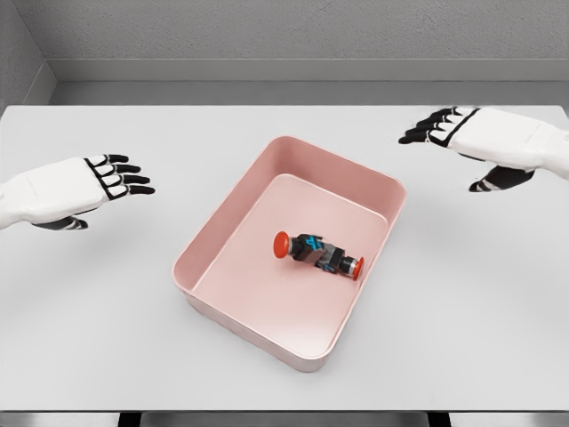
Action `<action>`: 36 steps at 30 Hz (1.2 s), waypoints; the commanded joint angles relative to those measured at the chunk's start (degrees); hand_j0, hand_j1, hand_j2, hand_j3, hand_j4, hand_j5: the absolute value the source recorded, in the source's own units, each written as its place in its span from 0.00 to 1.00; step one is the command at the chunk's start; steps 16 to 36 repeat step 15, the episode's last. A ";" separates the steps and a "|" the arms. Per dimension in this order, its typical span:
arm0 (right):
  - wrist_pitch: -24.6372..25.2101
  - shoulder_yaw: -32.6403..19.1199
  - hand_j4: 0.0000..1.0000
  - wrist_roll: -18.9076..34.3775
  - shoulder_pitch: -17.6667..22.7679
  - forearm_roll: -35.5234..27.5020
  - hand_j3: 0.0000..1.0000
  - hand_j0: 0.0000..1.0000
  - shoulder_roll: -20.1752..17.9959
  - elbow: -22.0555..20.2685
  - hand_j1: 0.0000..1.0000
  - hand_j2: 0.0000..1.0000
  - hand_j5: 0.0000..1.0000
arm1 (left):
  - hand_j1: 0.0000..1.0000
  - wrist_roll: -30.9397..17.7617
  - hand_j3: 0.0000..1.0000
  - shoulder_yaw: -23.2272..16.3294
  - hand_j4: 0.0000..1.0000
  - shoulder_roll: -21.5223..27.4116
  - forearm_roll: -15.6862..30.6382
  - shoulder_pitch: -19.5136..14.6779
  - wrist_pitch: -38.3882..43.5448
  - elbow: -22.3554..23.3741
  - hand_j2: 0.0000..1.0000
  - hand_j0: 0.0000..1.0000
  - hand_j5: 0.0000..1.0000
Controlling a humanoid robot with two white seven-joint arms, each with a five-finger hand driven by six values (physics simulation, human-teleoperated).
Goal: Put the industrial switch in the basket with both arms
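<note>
- Switch (317, 254) lies on its side on the floor of the pink basket (233, 209), right of the basket's middle, with a red button cap at its left end, a dark body with blue parts in the middle, and a smaller red piece at its right end. No hand touches it.
- Left hand (93, 185) hovers over the table (89, 338) at the far left of the scene, well apart from the basket. Its palm faces down, its 4 black-tipped fingers are stretched out toward the right, and it holds nothing.
- Basket sits in the middle of the table, turned at an angle so that 1 corner points toward the near edge. Its walls are plain pink and the switch is the only thing inside.
- Right hand (462, 133) hovers over the far right part of the table, beyond the basket's far right corner and apart from it. Its fingers reach loosely to the left, the thumb hangs below, and it grips nothing.
</note>
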 commanded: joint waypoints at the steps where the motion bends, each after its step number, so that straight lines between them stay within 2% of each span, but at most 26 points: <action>1: 0.03 -3.52 1.00 -0.04 0.44 -0.31 1.00 1.00 -0.35 0.46 1.00 1.00 1.00 | 1.00 0.02 1.00 0.04 1.00 0.20 0.36 0.00 0.01 0.04 1.00 1.00 1.00; 3: -0.32 -6.07 1.00 -0.04 3.43 -0.31 1.00 1.00 -0.35 0.37 1.00 1.00 1.00 | 1.00 0.02 1.00 0.12 1.00 0.11 0.36 0.00 0.01 0.04 1.00 1.00 1.00; 6: -0.50 -6.08 1.00 -0.04 4.75 -0.31 1.00 1.00 -0.26 -0.07 1.00 1.00 1.00 | 1.00 0.02 1.00 0.04 1.00 0.11 0.36 0.00 0.01 0.13 1.00 1.00 1.00; 36: -0.59 -5.99 1.00 -0.04 5.01 -0.31 1.00 1.00 -0.17 -0.25 1.00 1.00 1.00 | 1.00 0.02 1.00 0.04 1.00 0.11 0.36 0.00 0.01 0.22 1.00 1.00 1.00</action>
